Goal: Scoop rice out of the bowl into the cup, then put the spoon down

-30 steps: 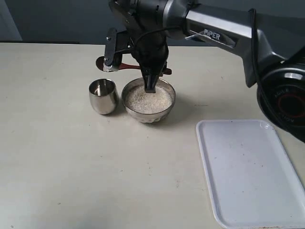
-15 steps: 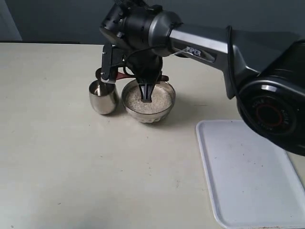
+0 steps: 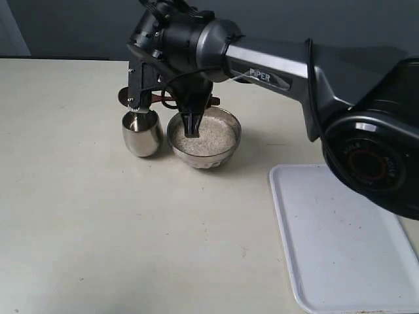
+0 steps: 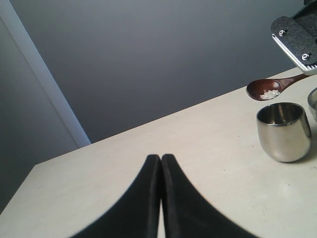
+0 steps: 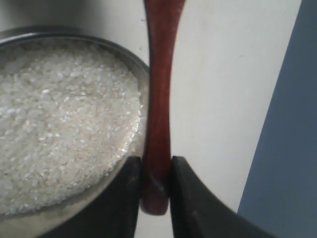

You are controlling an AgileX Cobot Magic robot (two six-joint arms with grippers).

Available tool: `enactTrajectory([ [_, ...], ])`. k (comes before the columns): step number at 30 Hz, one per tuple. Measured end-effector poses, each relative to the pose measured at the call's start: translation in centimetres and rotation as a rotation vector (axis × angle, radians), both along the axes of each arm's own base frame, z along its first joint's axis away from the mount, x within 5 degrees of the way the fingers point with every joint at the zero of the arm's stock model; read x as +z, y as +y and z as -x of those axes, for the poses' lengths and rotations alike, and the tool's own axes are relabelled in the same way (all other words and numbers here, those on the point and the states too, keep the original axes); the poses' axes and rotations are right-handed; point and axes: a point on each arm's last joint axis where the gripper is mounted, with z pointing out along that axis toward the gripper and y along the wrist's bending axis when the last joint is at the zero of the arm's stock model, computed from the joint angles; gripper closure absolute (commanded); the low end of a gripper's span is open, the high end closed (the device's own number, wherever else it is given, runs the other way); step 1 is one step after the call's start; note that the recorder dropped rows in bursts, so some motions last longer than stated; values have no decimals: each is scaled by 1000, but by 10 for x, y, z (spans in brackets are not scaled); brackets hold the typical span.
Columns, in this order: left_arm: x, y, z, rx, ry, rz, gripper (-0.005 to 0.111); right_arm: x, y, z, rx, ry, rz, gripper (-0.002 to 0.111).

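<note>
You see a pale table from the exterior camera. A steel bowl sits near the centre, heaped with white rice. A smaller steel cup stands just beside it at the bowl's nine o'clock, close enough that a loaded spoon has little open table to cross. Your right gripper reaches across the middle and hangs above the bowl, its jaws clamped on the end of the dark wooden spoon. Held by the end, the handle runs out past the bowl rim.

From the left wrist camera, the spoon head hovers level above the cup, toward its eleven o'clock, carrying only a few grains. It looks kept flat so they do not slide off before tipping. Your left gripper rests well apart from the work, jaws pressed together and holding nothing. An empty white tray lies at the bowl's four o'clock, a likely resting place for the spoon.
</note>
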Motion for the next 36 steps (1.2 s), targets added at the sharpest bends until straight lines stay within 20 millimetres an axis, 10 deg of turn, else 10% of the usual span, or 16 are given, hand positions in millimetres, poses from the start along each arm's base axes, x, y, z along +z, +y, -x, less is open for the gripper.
enactTrajectory([
  [36,0,0,0,0,0,0,106,-15,8,3,-38,-77,27,109],
])
